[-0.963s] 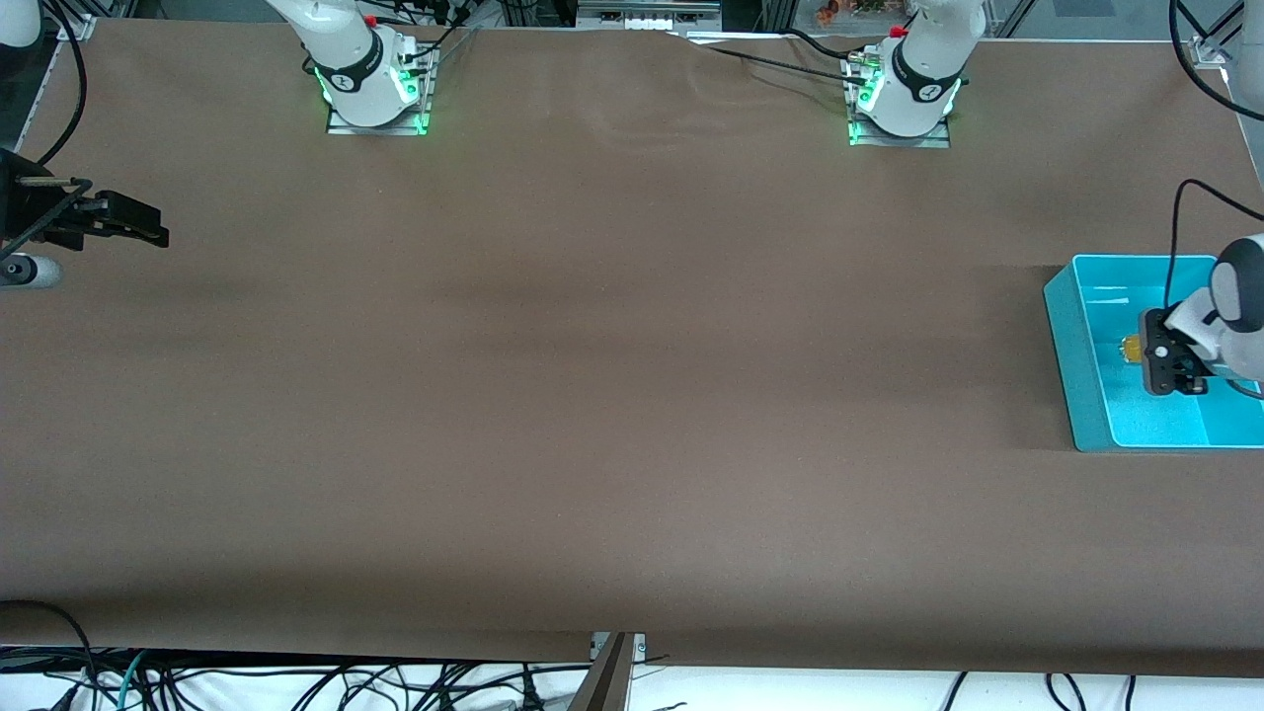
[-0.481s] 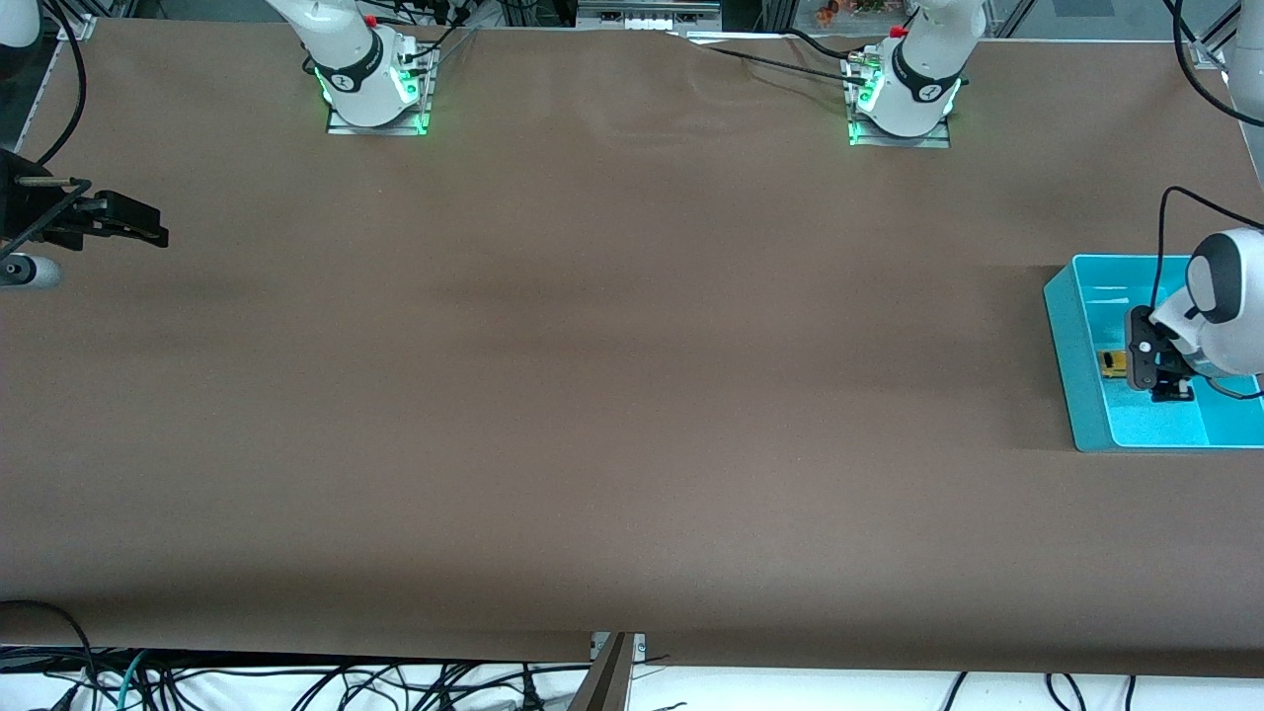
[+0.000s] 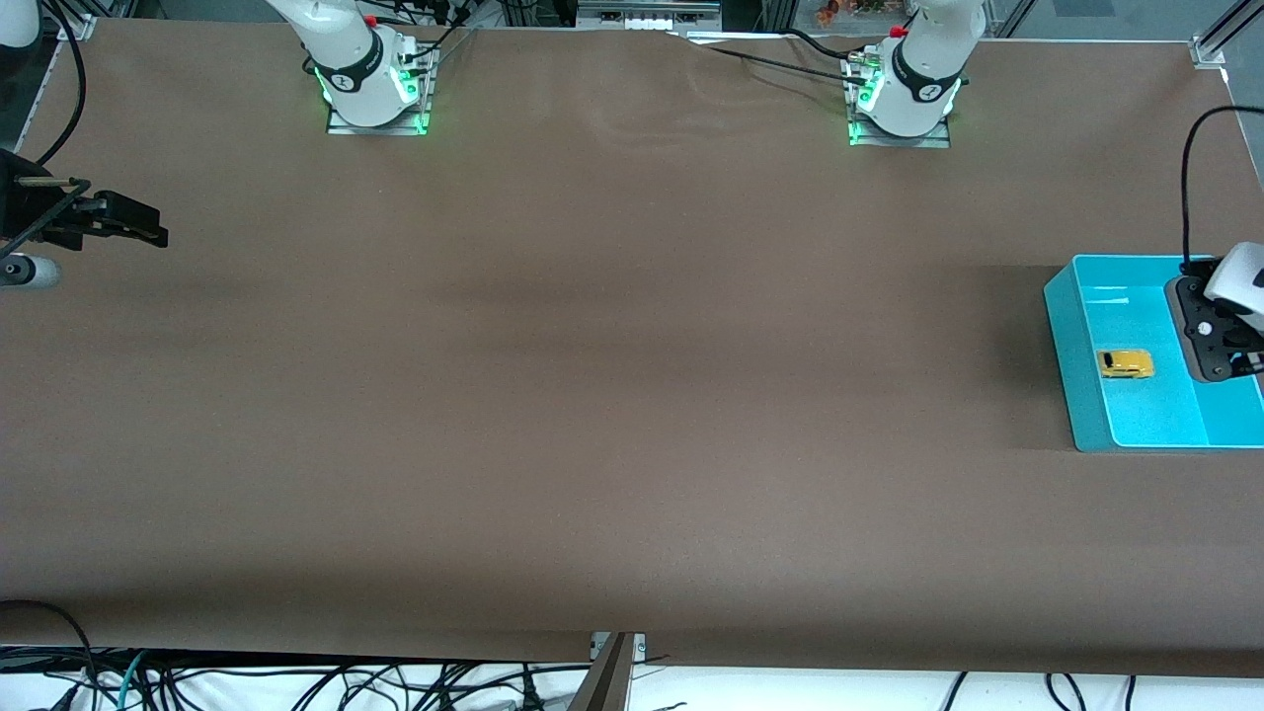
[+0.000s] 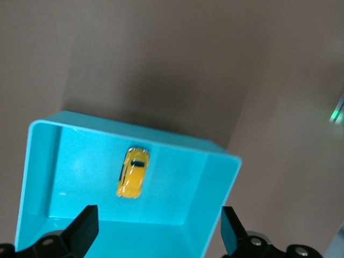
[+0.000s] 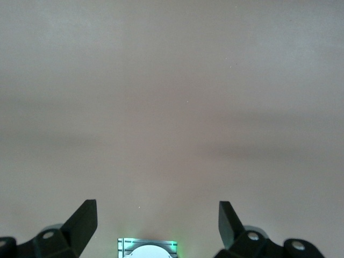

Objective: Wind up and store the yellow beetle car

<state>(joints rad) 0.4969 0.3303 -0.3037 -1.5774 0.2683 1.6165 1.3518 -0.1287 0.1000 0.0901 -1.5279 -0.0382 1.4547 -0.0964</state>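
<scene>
The yellow beetle car lies on its wheels on the floor of the teal bin, at the left arm's end of the table. In the left wrist view the car sits free on the bin floor near a wall of the bin. My left gripper hangs over the bin, above the car and apart from it, open and empty. My right gripper waits over bare table at the right arm's end, open with nothing between its fingers.
Brown table cover spans the whole surface. The two arm bases stand along the edge farthest from the front camera. A black cable loops above the bin. Cables hang below the near edge.
My left gripper opened and let go of the yellow car, which now rests on the bin floor. The gripper then rose and drew toward the table's end. The right arm has not moved.
</scene>
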